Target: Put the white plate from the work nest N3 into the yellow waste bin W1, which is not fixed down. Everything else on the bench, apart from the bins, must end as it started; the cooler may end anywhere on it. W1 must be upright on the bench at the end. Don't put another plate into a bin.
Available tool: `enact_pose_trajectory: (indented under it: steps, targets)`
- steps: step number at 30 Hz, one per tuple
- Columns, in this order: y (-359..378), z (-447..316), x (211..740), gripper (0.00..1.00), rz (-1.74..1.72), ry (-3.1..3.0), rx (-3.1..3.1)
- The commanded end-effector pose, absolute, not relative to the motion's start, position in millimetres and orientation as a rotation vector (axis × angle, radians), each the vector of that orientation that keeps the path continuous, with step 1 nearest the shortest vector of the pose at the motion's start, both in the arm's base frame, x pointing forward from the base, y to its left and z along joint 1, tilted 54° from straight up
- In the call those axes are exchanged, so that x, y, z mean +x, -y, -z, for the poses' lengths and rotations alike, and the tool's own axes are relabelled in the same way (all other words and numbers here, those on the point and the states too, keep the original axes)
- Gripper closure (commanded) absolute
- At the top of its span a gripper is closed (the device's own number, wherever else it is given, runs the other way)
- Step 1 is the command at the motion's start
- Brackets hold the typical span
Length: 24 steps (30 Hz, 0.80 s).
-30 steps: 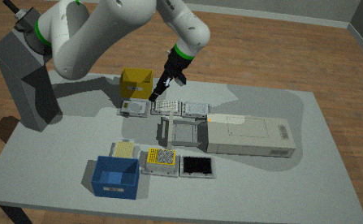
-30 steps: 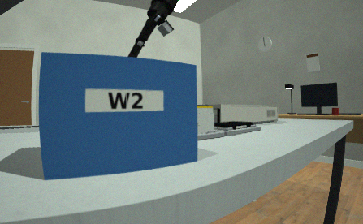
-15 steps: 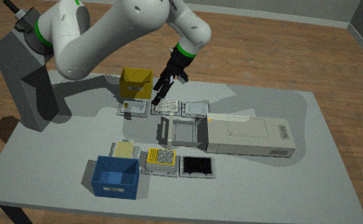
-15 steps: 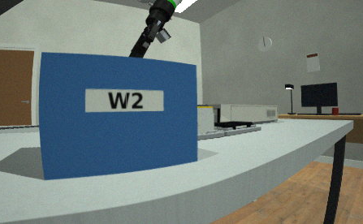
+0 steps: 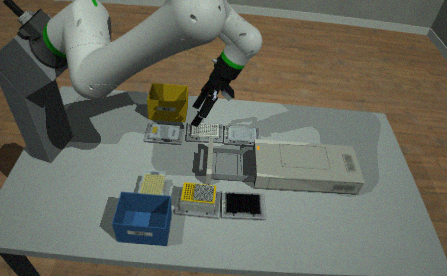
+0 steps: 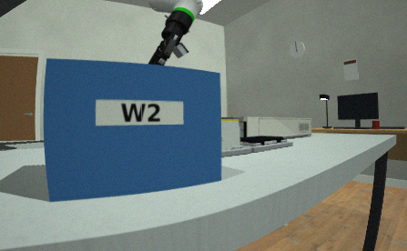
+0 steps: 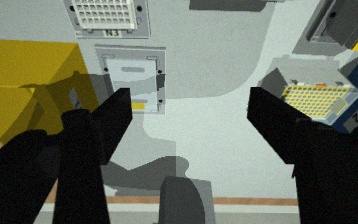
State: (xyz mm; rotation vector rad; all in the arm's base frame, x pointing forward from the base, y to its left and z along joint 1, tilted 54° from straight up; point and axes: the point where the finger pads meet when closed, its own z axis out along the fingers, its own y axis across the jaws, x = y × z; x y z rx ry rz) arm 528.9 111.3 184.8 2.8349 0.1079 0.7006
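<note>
A blue bin [image 5: 143, 219] marked W2 stands beside a yellow plate [image 5: 198, 193] and black plate [image 5: 243, 203].
</note>
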Motion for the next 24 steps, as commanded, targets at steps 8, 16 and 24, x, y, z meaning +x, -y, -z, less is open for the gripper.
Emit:
enact_pose_trajectory:
  steps: [8, 16, 24]
  targets:
    - [-137.5, -178.2, 544.2, 0.30, -0.702, -0.108, 2.835]
    - [-164.5, -170.6, 559.7, 0.30, -0.702, -0.108, 2.835]
    - [-184.7, -165.0, 571.3, 0.30, -0.702, -0.108, 2.835]
